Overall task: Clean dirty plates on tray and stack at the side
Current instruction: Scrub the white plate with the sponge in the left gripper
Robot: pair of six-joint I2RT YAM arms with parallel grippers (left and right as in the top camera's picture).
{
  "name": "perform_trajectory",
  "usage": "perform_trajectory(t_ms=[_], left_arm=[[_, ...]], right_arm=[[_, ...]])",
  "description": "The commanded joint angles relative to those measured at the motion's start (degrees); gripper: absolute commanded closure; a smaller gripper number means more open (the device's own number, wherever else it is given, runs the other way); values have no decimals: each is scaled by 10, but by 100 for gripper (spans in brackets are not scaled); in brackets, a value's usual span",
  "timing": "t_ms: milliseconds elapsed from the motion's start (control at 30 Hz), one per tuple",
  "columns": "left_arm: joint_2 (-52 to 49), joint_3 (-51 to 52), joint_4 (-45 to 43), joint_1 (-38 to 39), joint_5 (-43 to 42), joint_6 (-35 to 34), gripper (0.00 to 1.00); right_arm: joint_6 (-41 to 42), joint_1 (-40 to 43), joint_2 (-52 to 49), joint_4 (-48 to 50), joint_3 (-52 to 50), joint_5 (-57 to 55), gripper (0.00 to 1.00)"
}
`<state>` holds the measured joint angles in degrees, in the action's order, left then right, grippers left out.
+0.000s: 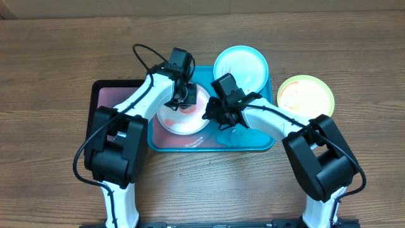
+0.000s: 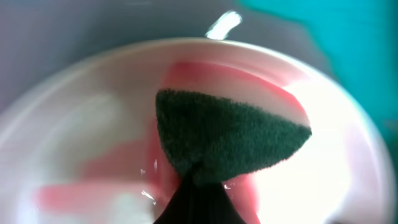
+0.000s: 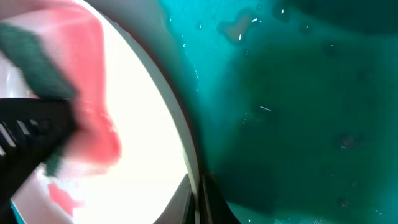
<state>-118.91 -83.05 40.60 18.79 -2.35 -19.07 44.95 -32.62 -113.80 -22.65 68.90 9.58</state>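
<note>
Left gripper point(image 1: 183, 98) is clamped tight on a sponge point(image 2: 230, 137), green scrub face up on the white plate point(image 1: 183, 121), which sits in the left half of the teal tray point(image 1: 209, 149). Right gripper point(image 1: 212, 114) is at that plate's right rim, fingers narrow and, by our read of the right wrist view, pinching the rim. Red smear covers part of the plate centre, so cleaning looks unfinished. The blue plate point(image 1: 240, 63) lies over the tray's far edge and the yellow-green plate point(image 1: 305, 96) is on the table point(image 1: 63, 50) just right of the tray, with faint reddish marks. Risks: the rim is wet, so it could slip out of the pinch if the sponge pushes hard, and the plate could tip or skid. Red water may slosh over the low rim. The right arm is close to the blue plate and could nudge it. 2 arms crowd 1 plate, so the fingers could clash. Surface: wood-grain tabletop, tray base wet with droplets, a black tray point(image 1: 107, 95) on the left under the left arm. We see no room beyond the table.
</note>
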Motion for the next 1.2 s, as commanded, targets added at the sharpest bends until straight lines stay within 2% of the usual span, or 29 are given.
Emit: perform_trajectory(t_ms=[0,200,400,533,633,733,900,933,1000,1100,1167], left_arm=[[-18,15,41,-15,165,-59,96],[-18,15,109,-15,137,-46,96],[-18,15,161,-15,-11,135,96],[-18,15,172,-15,-156,297,96],[-18,15,172,-15,-229,360,96],[-18,15,172,-15,-261,390,96],[-18,15,160,-15,-256,394,96],[-18,15,148,-16,-238,372,96],[-18,15,118,-18,-178,303,96],[-18,8,61,-26,-21,153,96],[-18,-5,49,-30,61,89,96]], right_arm=[[-4,2,-10,-9,-2,-5,96],[-4,2,-10,-9,-2,-5,96],[-4,2,-10,-8,-2,-5,96],[-4,2,-10,-8,-2,-5,96],[-4,2,-10,-8,-2,-5,96],[-4,2,-10,-8,-2,-5,96],[-4,2,-10,-8,-1,-5,96],[-4,2,-10,-8,-2,-5,96],[-4,2,-10,-8,-2,-5,96],[-4,2,-10,-8,-2,-5,96],[-4,2,-10,-10,-2,-5,96]])
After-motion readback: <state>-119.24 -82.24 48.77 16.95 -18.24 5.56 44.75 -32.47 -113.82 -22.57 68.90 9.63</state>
